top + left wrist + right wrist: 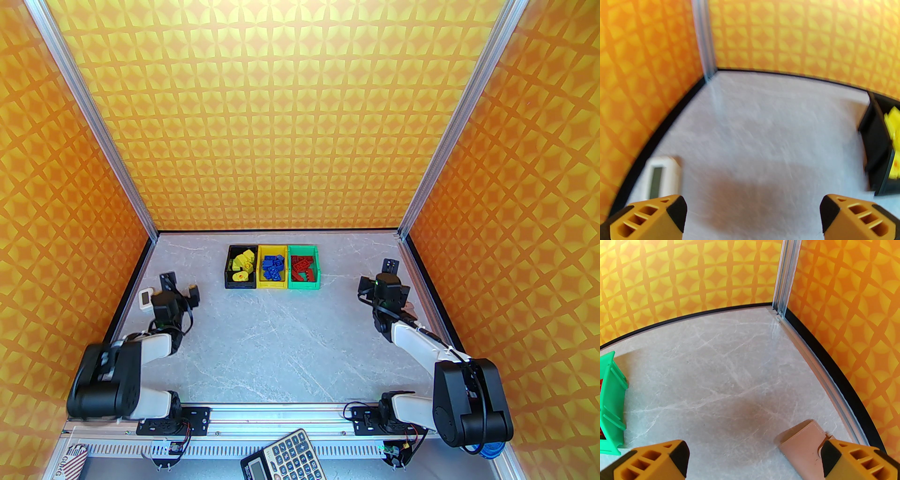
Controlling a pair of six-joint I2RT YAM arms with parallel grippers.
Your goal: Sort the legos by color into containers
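Evidently sorting looks complete: yellow legos (243, 265) sit in black bin (228, 273), blue legos (273, 266) in yellow bin (272, 284), red legos (302, 268) in green bin (303, 285). L gripper (752, 211) & R gripper (754, 455) both splayed, empty, well apart from bins; prob. nothing left.

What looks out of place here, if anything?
Nothing spilled. Oddly, the blue bricks sit in the yellow bin, while the yellow bricks lie in the black bin. A grey calculator lies askew by the near rail.
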